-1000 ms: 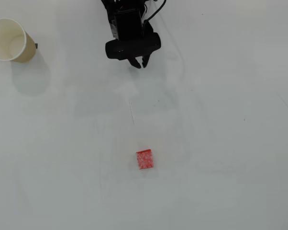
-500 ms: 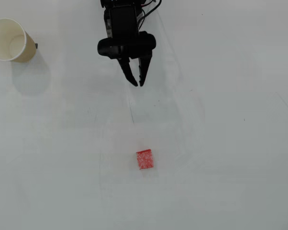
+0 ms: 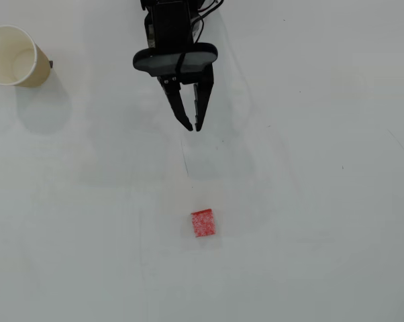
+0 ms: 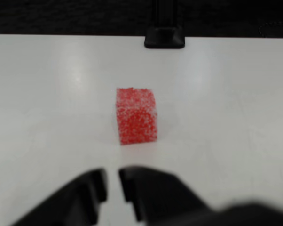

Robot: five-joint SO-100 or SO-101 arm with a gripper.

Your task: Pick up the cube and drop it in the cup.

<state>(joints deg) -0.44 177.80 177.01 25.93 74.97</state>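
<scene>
Closest thing in the wrist view is the tool (image 4: 112,186), two dark blurry fingers with just a thin gap between them, so nearly pressed together and gripping nothing. A bit past it the red speckled cube (image 4: 136,116) sits alone on the white tabletop (image 4: 47,94), and a black stand base (image 4: 164,36) sits at the far edge. From overhead the tool (image 3: 192,126) points toward the cube (image 3: 203,223), well apart from it. The cup (image 3: 13,56) is way off in the top-left corner.

Looks like the approach step; next it'd need to spread those fingers and come down around the cube. No brands or writing readable anywhere.
</scene>
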